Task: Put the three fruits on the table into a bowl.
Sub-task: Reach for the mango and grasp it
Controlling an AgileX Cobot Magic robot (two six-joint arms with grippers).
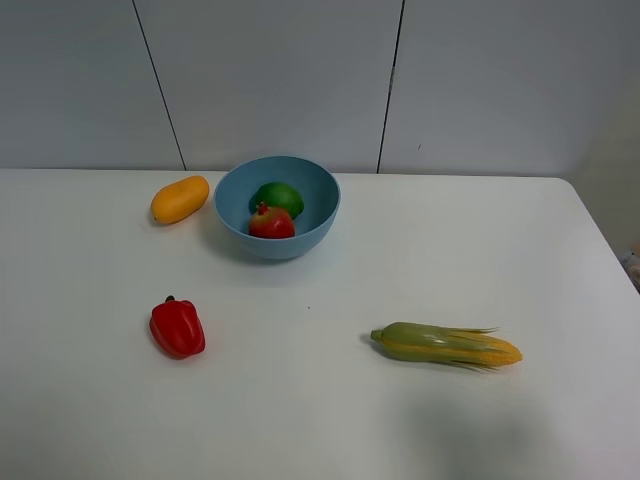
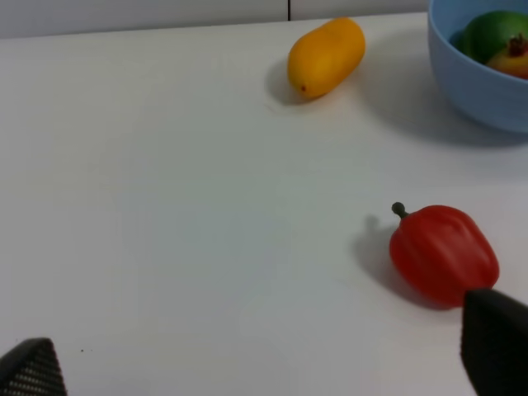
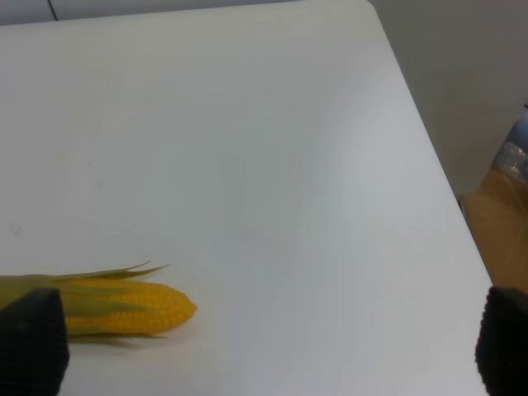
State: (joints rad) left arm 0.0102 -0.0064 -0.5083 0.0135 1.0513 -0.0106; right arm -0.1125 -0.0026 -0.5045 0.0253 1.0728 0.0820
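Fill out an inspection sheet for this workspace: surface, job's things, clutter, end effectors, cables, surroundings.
Surface: white table, plain.
Job's things: lime and pomegranate in the blue bowl; mango on the table beside it, apart.
Clutter: red bell pepper and corn cob on the table.
End effectors: left end effector open, empty, by the pepper; right end effector open, empty, by the corn cob.
Cables: nothing seen.
Surroundings: grey panelled wall behind.

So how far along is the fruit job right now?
Done: the lime and the pomegranate lie in the bowl. In hand: nothing; the left fingers and the right fingers stand open and empty. To do: the mango, lying on the table beside the bowl. The red pepper and the corn cob are not part of it.
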